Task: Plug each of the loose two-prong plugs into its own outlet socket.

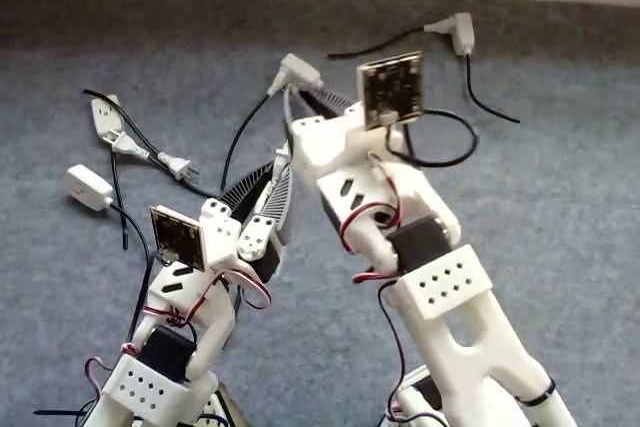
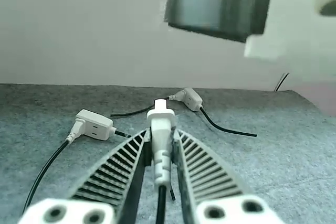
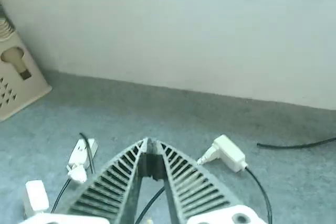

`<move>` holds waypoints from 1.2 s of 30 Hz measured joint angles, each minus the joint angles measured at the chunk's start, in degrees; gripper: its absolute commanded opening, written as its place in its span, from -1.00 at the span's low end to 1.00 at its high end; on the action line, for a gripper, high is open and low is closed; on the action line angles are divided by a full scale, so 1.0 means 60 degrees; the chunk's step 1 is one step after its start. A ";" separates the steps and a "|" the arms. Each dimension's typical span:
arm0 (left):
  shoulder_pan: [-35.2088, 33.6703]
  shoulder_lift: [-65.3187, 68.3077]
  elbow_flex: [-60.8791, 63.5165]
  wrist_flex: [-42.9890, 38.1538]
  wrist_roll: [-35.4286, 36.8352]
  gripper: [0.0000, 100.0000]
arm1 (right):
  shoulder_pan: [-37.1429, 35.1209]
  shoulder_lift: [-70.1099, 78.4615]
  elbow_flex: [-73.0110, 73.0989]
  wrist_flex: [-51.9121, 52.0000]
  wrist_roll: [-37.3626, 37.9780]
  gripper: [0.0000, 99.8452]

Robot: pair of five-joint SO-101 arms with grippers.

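The grey mat (image 1: 560, 197) carries several loose cords, and both arms stand over its middle. The left pincer (image 2: 161, 136) is closed on a white plug (image 2: 159, 115). The plug lies along the ribbed fingers, with its wide end past their tips and its black cord running back toward the wrist. I cannot see its prongs. The right pincer (image 3: 149, 145) has its fingertips together, and I cannot make out anything held between them.

The white socket (image 2: 95, 124) lies on the mat ahead of the left pincer, a little off the line of its fingers, with two slots showing on its face. It already has a plug in it, so I judge that the held plug must go to a free socket.

To do it well, the wrist should first turn until the plug points straight at the slot face. The socket is loose and probably light, so a push may only slide it away. The right pincer could press it down first. Then push slowly and straight, because a plug held by its sides may tilt. The other plug (image 2: 190, 98) lies farther off and can wait.
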 measured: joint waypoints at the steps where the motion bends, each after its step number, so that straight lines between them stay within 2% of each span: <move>1: -0.0015 0.0000 0.0000 0.0000 0.0000 -0.99 | -0.0161 0.0059 0.0029 0.0117 0.0000 -0.99; 16: 0.0029 0.0044 -0.0264 0.0029 0.0015 -0.99 | 0.0220 -0.0088 0.2989 -0.1553 0.0000 -0.99; 36: 0.0308 0.0059 -0.0982 0.0147 0.0015 -0.99 | 0.0322 -0.0147 0.3282 -0.1626 -0.0015 -0.99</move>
